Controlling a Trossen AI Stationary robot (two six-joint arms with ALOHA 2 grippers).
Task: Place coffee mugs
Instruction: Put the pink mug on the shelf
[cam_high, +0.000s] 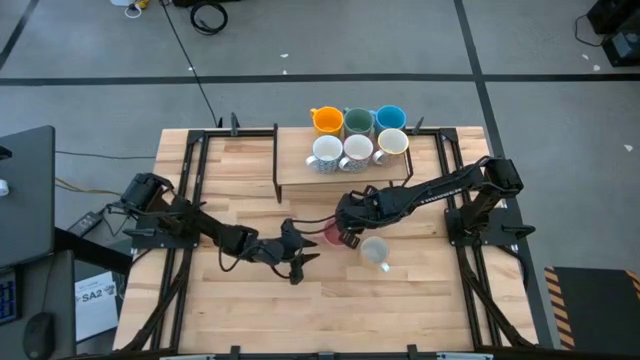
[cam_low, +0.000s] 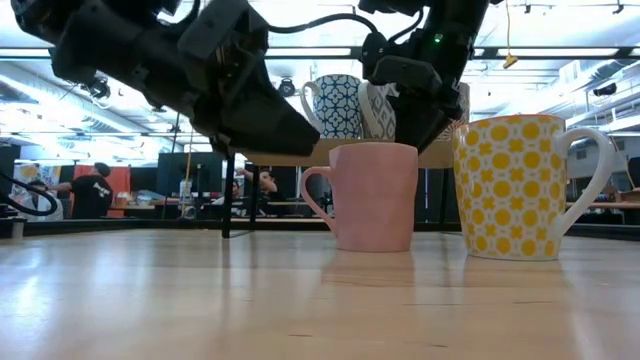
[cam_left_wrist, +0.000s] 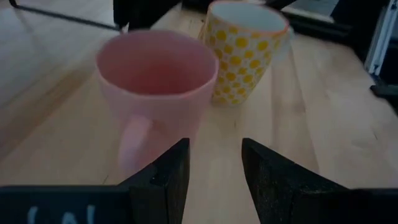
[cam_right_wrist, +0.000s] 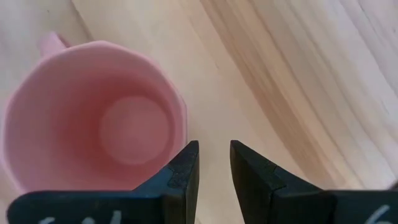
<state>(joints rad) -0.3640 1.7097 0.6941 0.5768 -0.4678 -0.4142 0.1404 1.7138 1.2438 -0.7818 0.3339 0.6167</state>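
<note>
Beside the yellow-dotted mug (cam_low: 522, 186), a plain pink mug (cam_low: 372, 196) stands upright.

Wooden table (cam_high: 250, 310), pink mug (cam_low: 372, 196), yellow-dotted mug (cam_low: 512, 186), raised shelf (cam_high: 292, 172)

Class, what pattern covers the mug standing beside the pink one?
Yellow dots on white cover that mug beside the pink mug; the low view shows it best.

The pink mug (cam_right_wrist: 93, 121) is seen from straight above, mouth open and empty, its handle stub pointing toward eleven o'clock. The right gripper (cam_right_wrist: 214, 165) hangs just off the mug's rim at four o'clock, jaws narrowly parted over the pale wood worktop (cam_right_wrist: 298, 74), gripping nothing.
</note>
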